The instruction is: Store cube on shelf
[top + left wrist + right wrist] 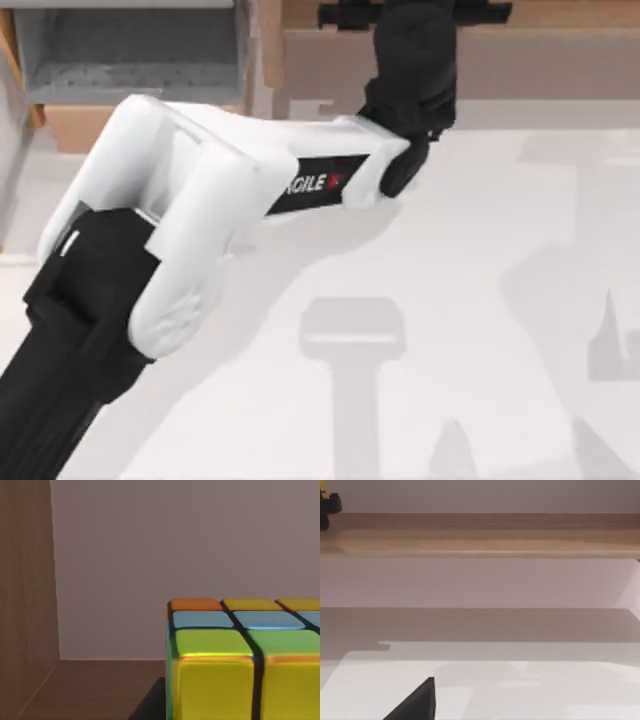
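While the left arm reaches across the worktop (480, 300) to the far edge, its gripper (415, 15) sits over the shelf (560, 15), and the left wrist view looks close onto the cube (240, 655), with the shelf's brown board beneath it and a wooden side wall beside it. Whether the cube rests on the board or hangs just above cannot be told; a dark gripper finger shows at its foot. Whether the left gripper holds the cube or has let go cannot be told either, since only one finger tip shows. The step in hand looks like the placing itself, near the end of the task. To do it well, I judge the cube should be lowered until its base meets the board flat, kept apart from the side wall, then released without any sideways drag, and the gripper drawn straight up and back so it does not nudge the cube toward the shelf's front edge. The right arm idles low over the worktop, facing the shelf; a dark tip of its gripper (415, 702) shows, its state unclear.
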Controlling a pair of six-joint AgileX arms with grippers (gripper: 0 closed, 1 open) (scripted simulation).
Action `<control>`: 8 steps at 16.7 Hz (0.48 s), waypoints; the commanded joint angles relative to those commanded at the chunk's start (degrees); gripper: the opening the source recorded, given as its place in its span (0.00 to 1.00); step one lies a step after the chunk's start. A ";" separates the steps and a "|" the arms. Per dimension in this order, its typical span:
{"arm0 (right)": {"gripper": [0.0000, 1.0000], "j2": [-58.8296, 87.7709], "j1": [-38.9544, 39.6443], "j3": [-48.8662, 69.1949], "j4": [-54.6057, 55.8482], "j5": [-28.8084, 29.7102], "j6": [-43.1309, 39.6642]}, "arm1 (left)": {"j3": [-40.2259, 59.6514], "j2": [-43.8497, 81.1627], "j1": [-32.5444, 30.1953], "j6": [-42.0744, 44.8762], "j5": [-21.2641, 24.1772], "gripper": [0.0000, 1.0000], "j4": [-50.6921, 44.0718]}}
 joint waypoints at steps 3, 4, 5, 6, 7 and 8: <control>1.00 0.00 0.00 0.00 0.00 0.00 0.00 | 1.07 0.59 0.40 -0.15 0.37 0.00 -0.91; 1.00 0.00 0.00 0.00 0.00 0.00 0.00 | 1.07 0.59 0.40 -0.15 0.37 0.00 -0.91; 1.00 0.00 0.00 0.00 0.00 0.00 0.00 | 1.07 0.59 0.40 -0.15 0.37 0.00 -0.91; 1.00 0.00 0.00 0.00 0.00 0.00 0.00 | 1.07 0.59 0.40 -0.15 0.37 0.08 -0.91; 1.00 0.00 0.00 0.00 0.00 0.00 0.00 | 1.07 0.59 0.40 -0.15 0.37 0.15 -0.91; 1.00 0.00 0.00 0.00 0.00 0.00 0.00 | 1.07 0.59 0.40 -0.15 0.37 0.23 -0.91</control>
